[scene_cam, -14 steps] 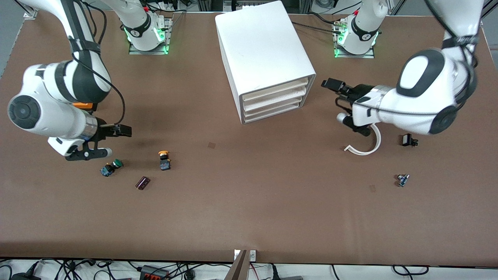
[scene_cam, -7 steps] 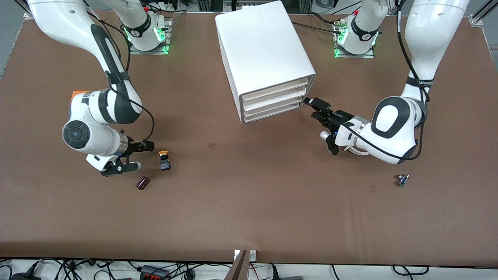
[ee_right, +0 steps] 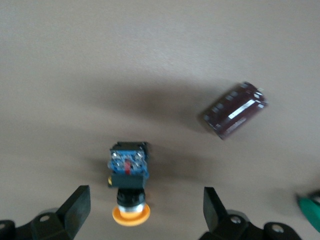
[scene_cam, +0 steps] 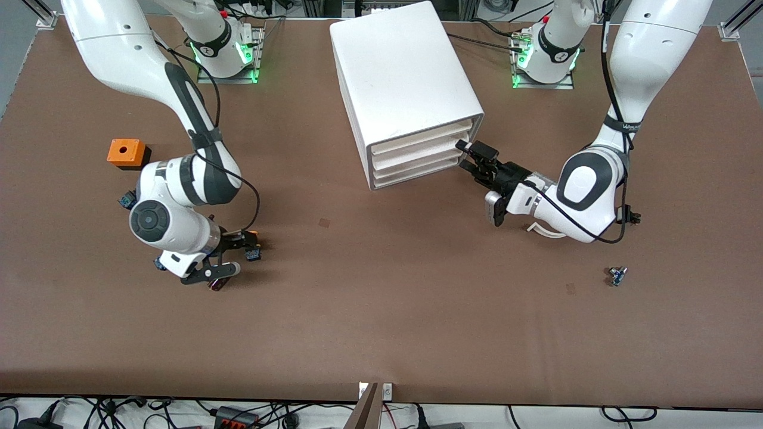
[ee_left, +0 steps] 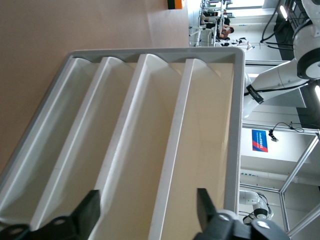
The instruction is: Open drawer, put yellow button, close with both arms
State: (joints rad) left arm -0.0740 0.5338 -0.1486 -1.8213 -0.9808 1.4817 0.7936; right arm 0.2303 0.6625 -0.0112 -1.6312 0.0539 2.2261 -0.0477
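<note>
The yellow button (ee_right: 129, 186) lies on its side on the table, orange cap toward my right gripper (ee_right: 145, 212), whose open fingers are still well above the table. In the front view the button (scene_cam: 253, 254) is partly hidden under that gripper (scene_cam: 244, 254). The drawer (scene_cam: 423, 138), top of four in the white cabinet (scene_cam: 405, 77), is shut. My left gripper (scene_cam: 468, 156) is at the drawer fronts' corner toward the left arm's end. Its jaws (ee_left: 147, 212) stand open around the white front rib beside the top drawer (ee_left: 210, 130).
A dark maroon cylinder (ee_right: 235, 116) lies next to the button, partly under the right hand (scene_cam: 217, 285). An orange box (scene_cam: 126, 152) sits toward the right arm's end. A white curved strip (scene_cam: 545, 231), a small black part (scene_cam: 632, 217) and a small blue part (scene_cam: 617, 275) lie near the left arm.
The right gripper came down over the table toward the yellow button and is still above it. The left gripper swung in from the table to the cabinet's drawer fronts.
</note>
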